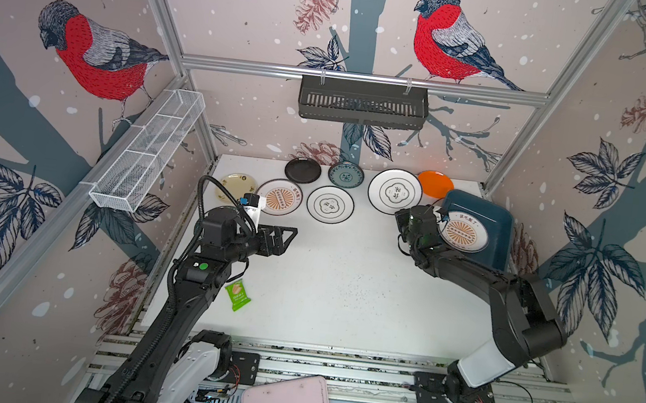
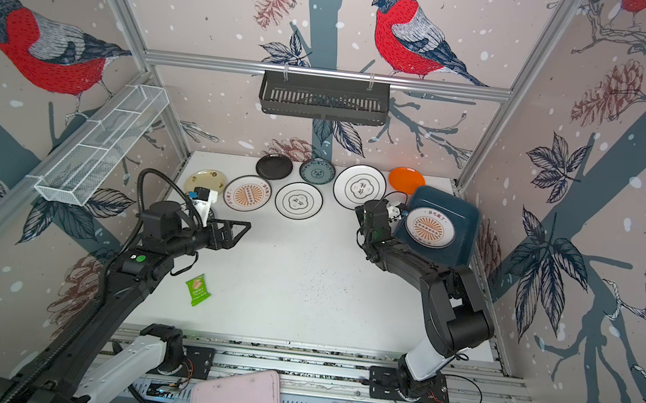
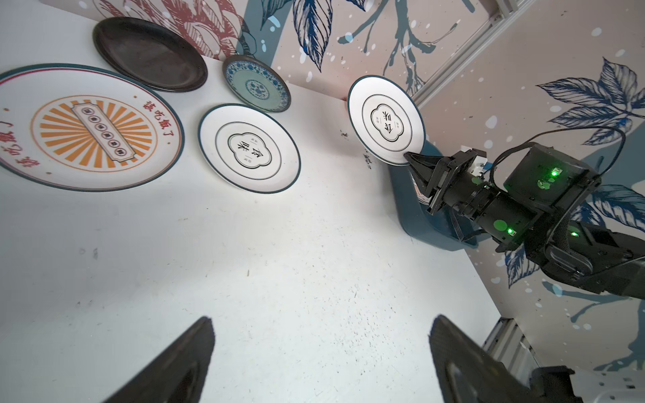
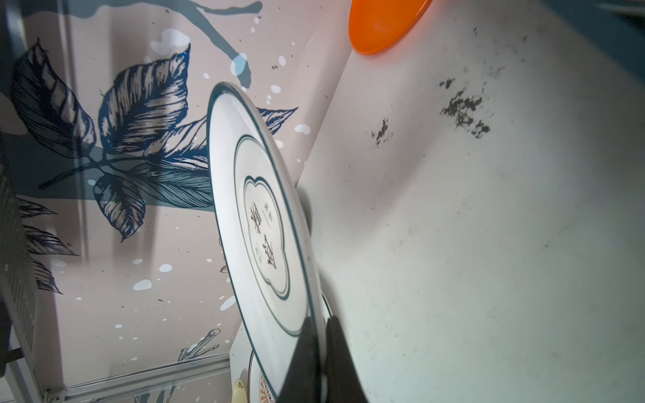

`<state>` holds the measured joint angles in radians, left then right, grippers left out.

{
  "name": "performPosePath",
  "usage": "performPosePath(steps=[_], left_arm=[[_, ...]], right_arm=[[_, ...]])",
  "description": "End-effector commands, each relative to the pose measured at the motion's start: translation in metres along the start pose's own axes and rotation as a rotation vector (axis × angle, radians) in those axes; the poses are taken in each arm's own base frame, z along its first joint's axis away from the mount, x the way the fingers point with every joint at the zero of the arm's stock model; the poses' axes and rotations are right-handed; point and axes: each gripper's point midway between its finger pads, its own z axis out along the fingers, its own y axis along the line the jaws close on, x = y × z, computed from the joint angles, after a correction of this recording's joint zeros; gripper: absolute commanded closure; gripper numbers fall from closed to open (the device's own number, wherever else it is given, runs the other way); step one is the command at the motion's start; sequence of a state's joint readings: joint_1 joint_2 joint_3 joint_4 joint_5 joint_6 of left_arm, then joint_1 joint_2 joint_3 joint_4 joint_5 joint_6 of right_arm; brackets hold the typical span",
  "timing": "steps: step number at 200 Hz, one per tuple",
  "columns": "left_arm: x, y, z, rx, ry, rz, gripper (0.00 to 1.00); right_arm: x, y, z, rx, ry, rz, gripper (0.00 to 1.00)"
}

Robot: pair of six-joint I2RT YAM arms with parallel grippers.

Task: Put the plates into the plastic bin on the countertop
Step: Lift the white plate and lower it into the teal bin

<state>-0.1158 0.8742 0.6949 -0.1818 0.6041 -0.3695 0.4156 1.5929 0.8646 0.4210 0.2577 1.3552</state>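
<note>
- Right gripper clamped the rim of a white plate, tilted, just beside the bin.
- Sunburst plate lay inside the bin.
- Left gripper gaped, well apart from the bin.

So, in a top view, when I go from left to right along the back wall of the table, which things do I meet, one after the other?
black plate → teal plate → white plate → orange plate → bin
</note>
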Motion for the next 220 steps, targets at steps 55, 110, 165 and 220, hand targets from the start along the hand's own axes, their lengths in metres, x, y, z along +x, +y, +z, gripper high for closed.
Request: performPosePath(steps=[55,110,165,220], left_arm=[[0.004,-0.079,0.018,0.268,0.057,0.047,0.04],[0.030,-0.124,0.032,0.355,0.129,0.102,0.04],[0.048,-0.147,0.043,0.412,0.193,0.136,0.04],[0.047,-0.143,0.045,0.378,0.184,0.174,0.04]], right_arm=[[-0.077,-0.020,-0.056,0.020,-0.121,-0.001,0.99],[-0.135,-0.082,-0.094,0.116,-0.228,0.045,0.99],[-0.172,-0.123,-0.099,0.188,-0.263,0.091,1.00],[-0.185,-0.135,-0.061,0.272,-0.188,0.058,0.99]])
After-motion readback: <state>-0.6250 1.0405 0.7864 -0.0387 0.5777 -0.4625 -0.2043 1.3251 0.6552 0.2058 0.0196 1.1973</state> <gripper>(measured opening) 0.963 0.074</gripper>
